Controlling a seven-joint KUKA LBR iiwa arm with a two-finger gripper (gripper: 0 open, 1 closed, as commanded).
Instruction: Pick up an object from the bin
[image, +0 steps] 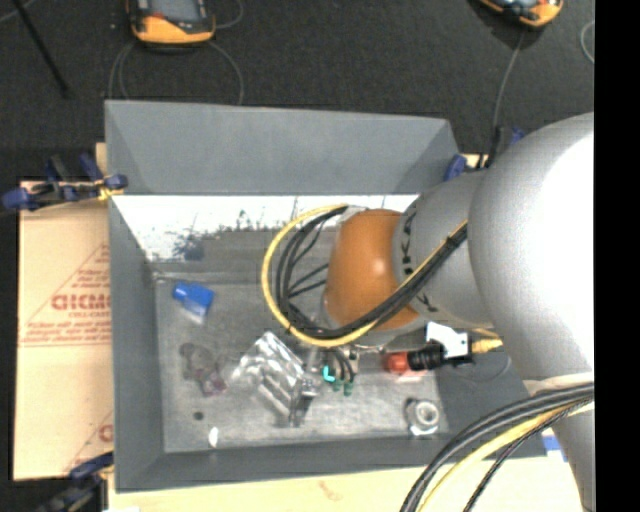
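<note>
My gripper (302, 398) reaches down from under the orange wrist cover to the middle of the bin floor. It is right against a crumpled clear plastic piece (262, 364), at that piece's lower right edge. Whether the plastic is in its grasp is hidden from me. A small red object (398, 363) lies just to the gripper's right, partly under the arm. A silver metal ring (423, 416) rests near the bin's lower right corner.
A blue block (194, 299) lies at the upper left of the floor. A dark translucent purple piece (203, 368) is left of the clear plastic, and a tiny white bit (213, 436) sits by the front wall. The arm and its cables cover the bin's right side.
</note>
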